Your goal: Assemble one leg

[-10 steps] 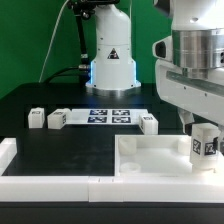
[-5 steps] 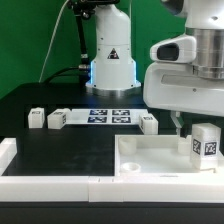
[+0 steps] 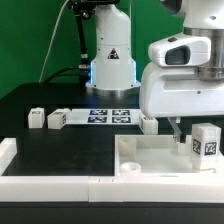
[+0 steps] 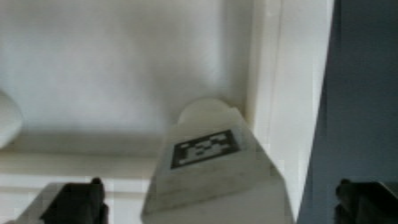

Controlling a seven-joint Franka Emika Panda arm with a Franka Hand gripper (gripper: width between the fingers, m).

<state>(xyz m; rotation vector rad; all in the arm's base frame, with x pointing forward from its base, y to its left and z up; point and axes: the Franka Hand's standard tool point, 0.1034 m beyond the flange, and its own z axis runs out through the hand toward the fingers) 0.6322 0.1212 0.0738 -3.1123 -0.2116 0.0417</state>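
A leg [image 3: 205,143], a small white block with a black-and-white marker, stands upright at the right corner of the large white tray-like part [image 3: 150,152]. My gripper [image 3: 190,129] is around its upper part. It is open. In the wrist view the leg [image 4: 221,160] stands between my two dark fingertips [image 4: 79,203], with a gap on each side of my gripper [image 4: 222,208]. Three more legs lie on the black table: two [image 3: 37,119] [image 3: 57,119] at the left and one [image 3: 149,123] by the tray's far edge.
The marker board [image 3: 110,115] lies in front of the robot base [image 3: 111,60]. A white L-shaped rail [image 3: 40,183] runs along the table's front left and meets the tray. A green wall stands behind.
My gripper has let go of the leg. The leg stays upright at the tray's corner.
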